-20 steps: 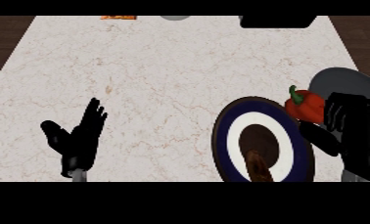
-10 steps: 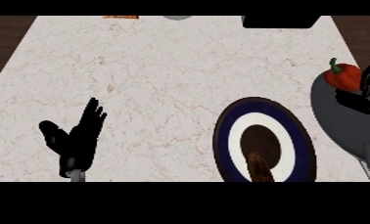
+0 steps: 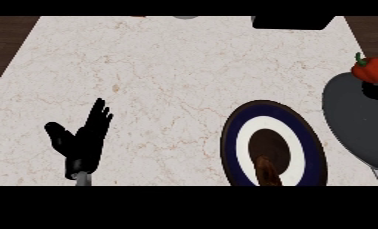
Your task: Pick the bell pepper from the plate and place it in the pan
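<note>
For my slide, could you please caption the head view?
Red bell pepper at the grey pan's far edge, off the plate; left hand open.

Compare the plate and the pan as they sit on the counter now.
The plate is dark blue with a white ring and a brown centre; the pan is plain grey. The plate shows almost whole; the pan is cut off by the right edge. The bell pepper is at the pan's far rim, off the plate. Both look round.

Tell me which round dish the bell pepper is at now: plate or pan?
The grey pan at the right edge: the red bell pepper sits at its far rim. The navy-rimmed plate, white ring and brown centre, lies left of it, pepper-free.
</note>
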